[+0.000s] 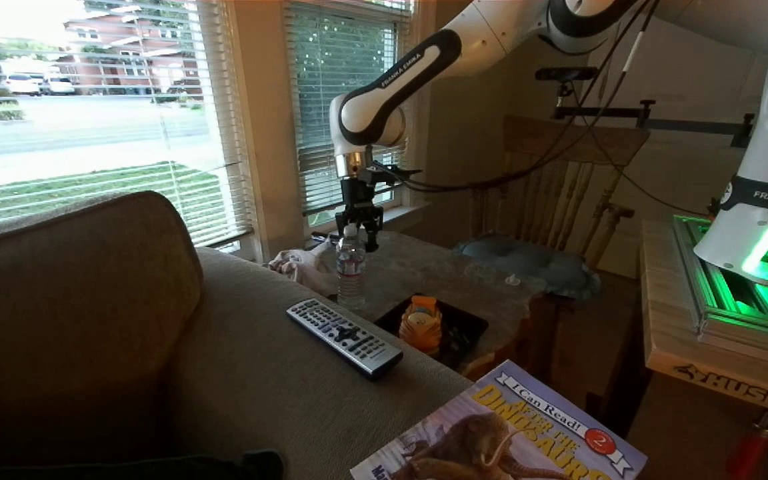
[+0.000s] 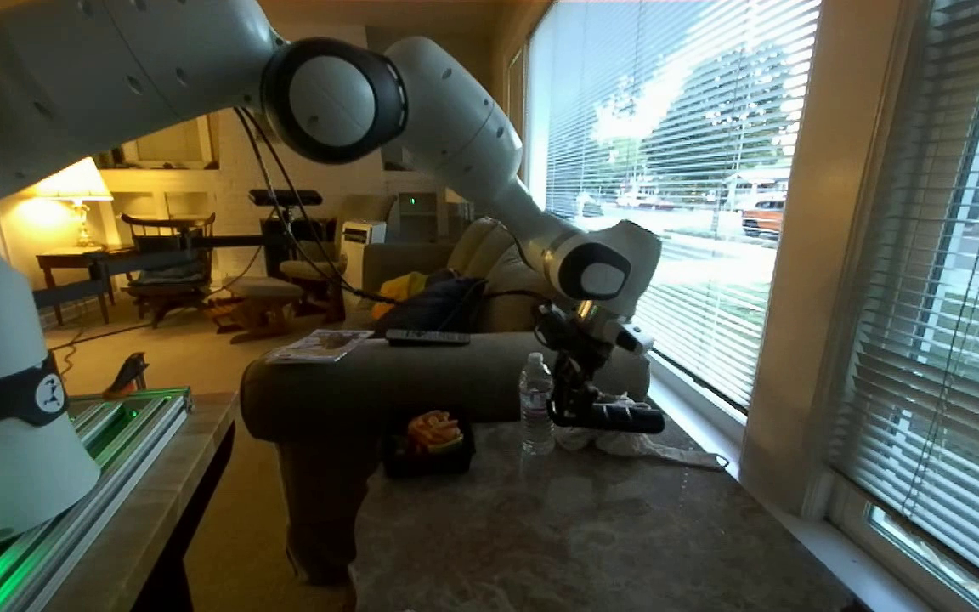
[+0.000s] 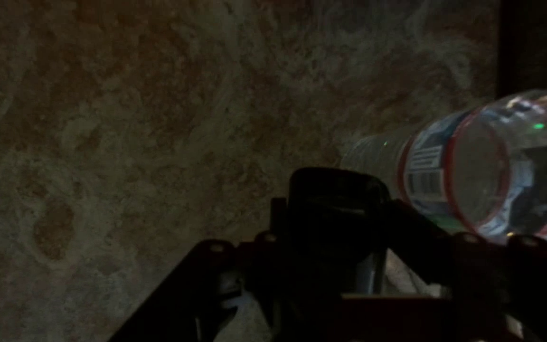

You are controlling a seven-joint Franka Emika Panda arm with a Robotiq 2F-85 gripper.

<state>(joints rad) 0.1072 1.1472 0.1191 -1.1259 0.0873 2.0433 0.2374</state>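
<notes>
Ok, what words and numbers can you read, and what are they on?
"FRANKA EMIKA" on the robot arm
"FRANKA E" and "KA", cut off, on the robot's base
"HUSKY" on the wooden bench
"I Can Read!" on the book
"2" in its red circle
"AFTER THE DINOSAUR", cut off, on its cover
"Ma", cut off, on its cover
Too small, dark or blurred: any writing on the water bottle, remote and black object.

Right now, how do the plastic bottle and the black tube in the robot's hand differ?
The plastic bottle is see-through with a printed label; the black tube looks dark and solid. The bottle stands upright on the table, while the tube lies roughly sideways, held in the hand. Both look long and rounded.
</notes>
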